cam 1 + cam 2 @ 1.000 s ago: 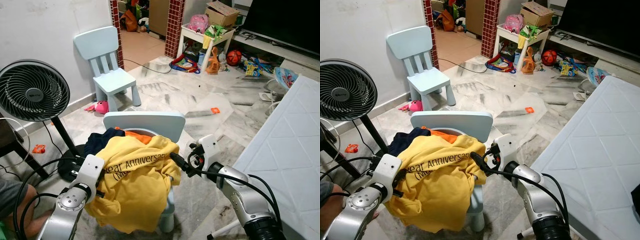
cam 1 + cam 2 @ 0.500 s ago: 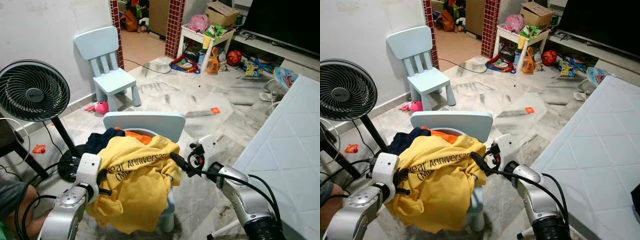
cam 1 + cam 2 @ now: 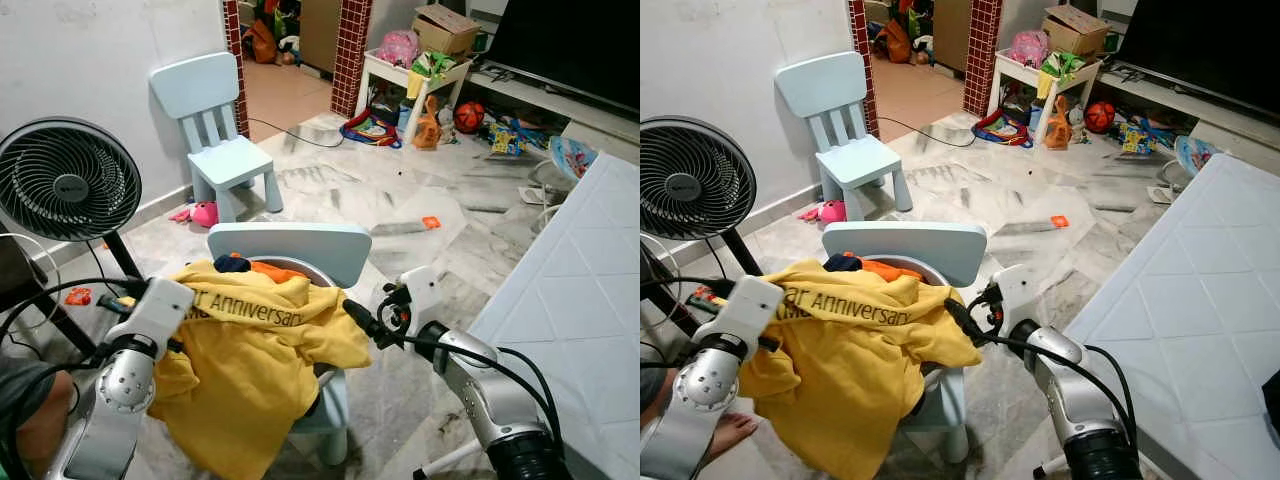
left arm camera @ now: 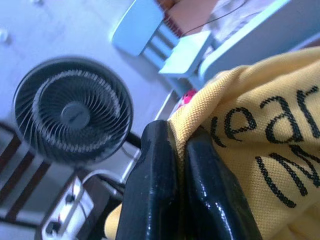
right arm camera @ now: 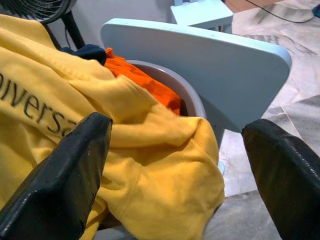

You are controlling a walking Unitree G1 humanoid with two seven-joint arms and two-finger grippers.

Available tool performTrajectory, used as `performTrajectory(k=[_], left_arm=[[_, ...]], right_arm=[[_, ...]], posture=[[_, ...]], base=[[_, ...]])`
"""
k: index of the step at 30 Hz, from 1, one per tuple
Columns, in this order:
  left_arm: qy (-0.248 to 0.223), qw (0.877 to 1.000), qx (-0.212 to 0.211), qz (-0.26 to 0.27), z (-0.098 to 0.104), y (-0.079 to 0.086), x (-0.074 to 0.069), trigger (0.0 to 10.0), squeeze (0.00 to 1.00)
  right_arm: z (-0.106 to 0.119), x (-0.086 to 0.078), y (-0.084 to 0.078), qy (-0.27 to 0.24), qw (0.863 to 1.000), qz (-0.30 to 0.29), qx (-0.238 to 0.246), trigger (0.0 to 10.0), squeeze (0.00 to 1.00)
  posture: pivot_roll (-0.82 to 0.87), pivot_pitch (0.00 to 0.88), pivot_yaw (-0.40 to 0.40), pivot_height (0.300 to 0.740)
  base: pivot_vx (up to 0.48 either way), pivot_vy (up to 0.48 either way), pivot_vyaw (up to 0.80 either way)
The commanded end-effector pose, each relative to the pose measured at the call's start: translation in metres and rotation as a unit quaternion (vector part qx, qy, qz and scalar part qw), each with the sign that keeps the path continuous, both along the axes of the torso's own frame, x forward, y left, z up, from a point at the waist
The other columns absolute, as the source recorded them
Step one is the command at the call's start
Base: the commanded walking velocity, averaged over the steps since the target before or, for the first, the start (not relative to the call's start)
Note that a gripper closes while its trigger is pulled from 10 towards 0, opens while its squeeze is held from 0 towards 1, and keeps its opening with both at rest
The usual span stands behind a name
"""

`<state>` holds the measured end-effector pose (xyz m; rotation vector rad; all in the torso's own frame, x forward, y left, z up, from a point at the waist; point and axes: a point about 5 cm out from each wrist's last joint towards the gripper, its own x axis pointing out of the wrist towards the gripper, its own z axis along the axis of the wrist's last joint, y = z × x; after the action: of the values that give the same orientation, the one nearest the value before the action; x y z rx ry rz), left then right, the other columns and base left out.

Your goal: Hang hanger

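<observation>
Wide-spread right claw point(image 5: 180, 175) faces yellow shirt point(image 5: 100, 150) over what looks like a grey basin point(image 5: 187, 97).

family home, child's chair point(image 3: 222, 130), scattered toys point(image 3: 420, 95), television point(image 3: 570, 40), marble floor point(image 3: 400, 200)

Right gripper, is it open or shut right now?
Open: the right gripper has its black fingers spread wide apart, with the yellow shirt between them, ungripped.

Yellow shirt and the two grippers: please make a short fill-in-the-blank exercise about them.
1. The left gripper is shut on the ____ shirt.
2. The right gripper has its fingers ____.
3. The shirt hangs over a basket on a pale blue ____.
4. Behind the left arm stands a black ____.

Missing words: yellow; open; chair; fan
</observation>
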<state>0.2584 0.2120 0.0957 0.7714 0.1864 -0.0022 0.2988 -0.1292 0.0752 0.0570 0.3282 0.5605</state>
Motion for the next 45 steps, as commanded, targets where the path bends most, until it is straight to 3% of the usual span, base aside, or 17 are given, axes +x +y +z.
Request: performTrajectory(k=[1, 2, 3, 5, 12, 13, 17, 19, 20, 21, 22, 31, 36, 37, 41, 42, 45], left_arm=[[0.006, 1.000, 0.001, -0.012, -0.002, -0.002, -0.001, 0.2, 0.00], [0.037, 0.999, -0.022, -0.008, -0.013, -0.001, -0.004, 4.5, 0.00], [0.037, 0.999, -0.022, -0.008, -0.013, -0.001, -0.004, 4.5, 0.00], [0.060, 0.997, -0.044, 0.001, -0.023, 0.001, -0.007, 10.0, 0.00], [0.142, 0.985, -0.096, 0.002, -0.050, -0.001, -0.017, 10.0, 0.00], [0.151, 0.984, -0.095, 0.003, -0.051, -0.001, -0.018, 10.0, 1.00], [0.160, 0.982, -0.098, 0.009, -0.053, 0.001, -0.019, 10.0, 1.00], [0.161, 0.981, -0.108, 0.015, -0.051, 0.003, -0.018, 10.0, 0.34], [0.161, 0.981, -0.108, 0.015, -0.051, 0.003, -0.018, 10.0, 0.34], [0.157, 0.981, -0.115, 0.019, -0.048, 0.004, -0.018, 10.0, 0.56], [0.156, 0.980, -0.118, 0.022, -0.047, 0.004, -0.018, 10.0, 0.99], [0.076, 0.981, -0.157, 0.085, -0.021, 0.012, -0.015, 10.0, 1.00], [0.077, 0.954, -0.252, 0.139, -0.022, 0.012, -0.013, 10.0, 0.75], [0.086, 0.948, -0.272, 0.142, -0.024, 0.011, -0.013, 10.0, 0.54], [0.099, 0.939, -0.300, 0.137, -0.026, 0.008, -0.006, 10.0, 0.49], [0.108, 0.935, -0.311, 0.132, -0.028, 0.006, -0.003, 10.0, 0.00], [0.113, 0.927, -0.331, 0.136, -0.028, 0.006, 0.003, 10.0, 0.00]], right_arm=[[0.002, 0.002, -0.002, 0.003, 1.000, -0.007, 0.005, 10.0, 0.00], [0.001, 0.002, -0.002, 0.004, 1.000, -0.009, 0.007, 10.0, 0.00], [0.001, 0.002, -0.002, 0.004, 1.000, -0.009, 0.007, 10.0, 0.00], [0.001, 0.002, 0.000, 0.007, 1.000, -0.007, 0.013, 10.0, 0.00], [0.000, 0.001, 0.001, 0.011, 1.000, -0.005, 0.013, 10.0, 0.00], [0.000, 0.001, 0.000, 0.011, 1.000, -0.005, 0.011, 10.0, 0.00], [0.000, 0.001, 0.000, 0.011, 1.000, -0.005, 0.008, 10.0, 0.00], [0.000, 0.001, -0.001, 0.011, 1.000, -0.005, 0.007, 10.0, 0.00], [0.000, 0.001, -0.001, 0.011, 1.000, -0.005, 0.007, 10.0, 0.00], [0.000, 0.001, -0.001, 0.010, 1.000, -0.005, 0.006, 10.0, 0.00], [0.000, 0.001, -0.001, 0.010, 1.000, -0.005, 0.006, 10.0, 0.00], [0.000, 0.000, 0.000, 0.009, 1.000, -0.007, 0.007, 10.0, 0.00], [0.000, 0.000, 0.000, 0.009, 1.000, -0.007, 0.008, 10.0, 0.00], [0.000, 0.000, 0.000, 0.009, 1.000, -0.008, 0.008, 10.0, 0.00], [0.000, 0.000, -0.001, 0.008, 1.000, -0.008, 0.008, 10.0, 0.00], [0.000, 0.000, -0.001, 0.008, 1.000, -0.009, 0.008, 10.0, 0.00], [0.000, 0.000, -0.001, 0.008, 1.000, -0.010, 0.008, 10.0, 0.00]], posture=[[-0.03, 0.015, -0.054, 0.740], [-0.03, 0.017, -0.051, 0.740], [-0.03, 0.017, -0.051, 0.740], [-0.03, 0.019, -0.050, 0.740], [-0.03, 0.022, -0.049, 0.740], [-0.03, 0.022, -0.051, 0.740], [-0.03, 0.023, -0.052, 0.740], [-0.03, 0.024, -0.051, 0.740], [-0.03, 0.024, -0.051, 0.740], [-0.03, 0.024, -0.052, 0.740], [-0.03, 0.025, -0.052, 0.740], [-0.02, 0.029, -0.054, 0.740], [-0.03, 0.029, -0.054, 0.740], [-0.03, 0.029, -0.054, 0.740], [-0.03, 0.032, -0.051, 0.740], [-0.03, 0.033, -0.052, 0.740], [-0.04, 0.034, -0.051, 0.740]], base=[[0.000, 0.000, 0.00], [0.000, 0.000, 0.00], [0.000, 0.000, 0.00], [0.000, 0.000, 0.00], [0.000, 0.000, 0.00], [0.000, 0.000, 0.00], [0.000, 0.000, 0.00], [0.000, 0.000, 0.00], [0.000, 0.000, 0.00], [0.000, 0.000, 0.00], [0.000, 0.000, 0.00], [0.000, 0.000, 0.00], [0.000, 0.000, 0.00], [0.000, 0.000, 0.00], [0.000, 0.000, 0.00], [0.000, 0.000, 0.00], [0.000, 0.000, 0.00]])
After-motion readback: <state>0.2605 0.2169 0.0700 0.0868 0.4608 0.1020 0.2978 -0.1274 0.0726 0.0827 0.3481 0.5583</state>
